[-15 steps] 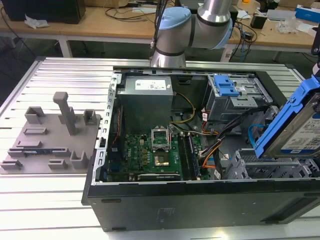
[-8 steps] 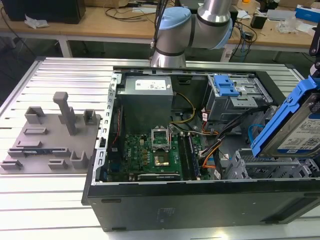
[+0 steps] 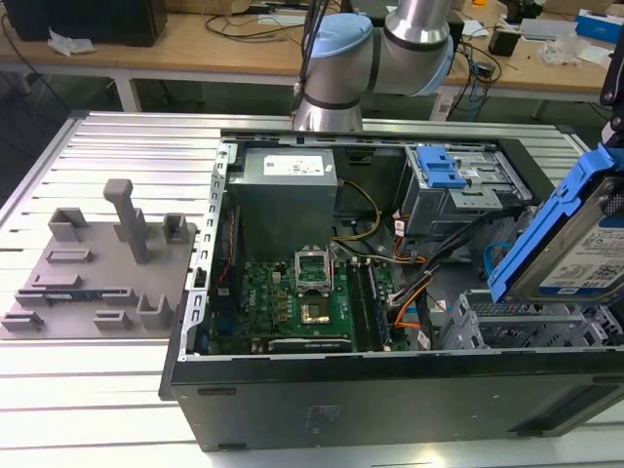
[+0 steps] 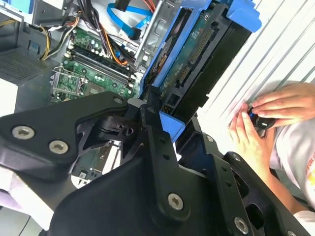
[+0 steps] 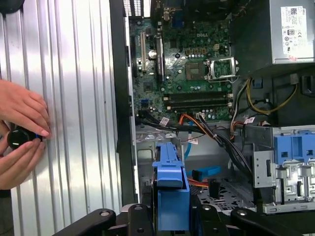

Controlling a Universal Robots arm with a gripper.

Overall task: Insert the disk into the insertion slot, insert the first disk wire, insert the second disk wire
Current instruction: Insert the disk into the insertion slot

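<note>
The disk (image 3: 583, 244) is being gripped by its blue carrier between the clamped fingers of the gripper (image 5: 172, 217), tilted just above the insertion slot (image 3: 517, 327) inside the open computer case (image 3: 390, 400).

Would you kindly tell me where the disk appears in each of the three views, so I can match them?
Exterior view: the disk hangs tilted at the exterior view's right edge, over the open case.
Second wrist view: the disk shows its circuit-board underside, clamped in the gripper.
First wrist view: the disk is edge-on, its blue carrier between the gripper's black links.
Shared landmark: the green motherboard.
</note>
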